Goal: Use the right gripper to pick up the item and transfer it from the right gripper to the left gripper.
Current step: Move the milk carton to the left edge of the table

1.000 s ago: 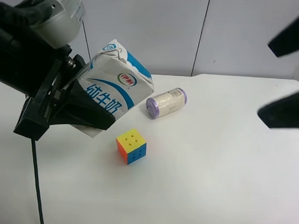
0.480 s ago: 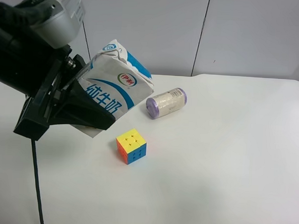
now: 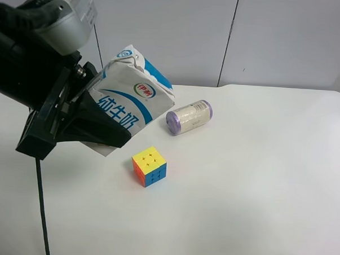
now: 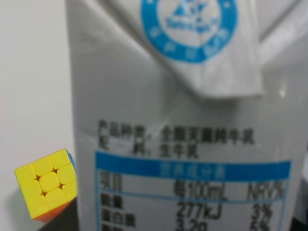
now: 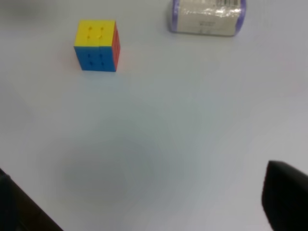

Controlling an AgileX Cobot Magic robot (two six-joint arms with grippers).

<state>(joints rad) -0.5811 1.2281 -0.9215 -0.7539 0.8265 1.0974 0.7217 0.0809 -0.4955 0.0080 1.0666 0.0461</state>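
Observation:
A white and blue milk carton (image 3: 132,95) is held tilted above the table by the gripper (image 3: 115,118) of the arm at the exterior high view's left. The left wrist view is filled by this carton (image 4: 183,125), so this is my left gripper, shut on it. My right gripper (image 5: 147,207) is out of the exterior high view. In the right wrist view its dark fingertips (image 5: 286,197) show only at the frame's edges, wide apart and empty, above the white table (image 5: 159,144).
A coloured puzzle cube (image 3: 149,166) lies on the table (image 3: 252,187) just below the carton; it also shows in the right wrist view (image 5: 97,45) and the left wrist view (image 4: 45,185). A purple-capped roll (image 3: 189,117) lies on its side behind the cube, also in the right wrist view (image 5: 208,17).
The right arm's dark fingers, seen at the exterior high view's right edge one second ago, have pulled out of that view. The left gripper and carton have not moved.

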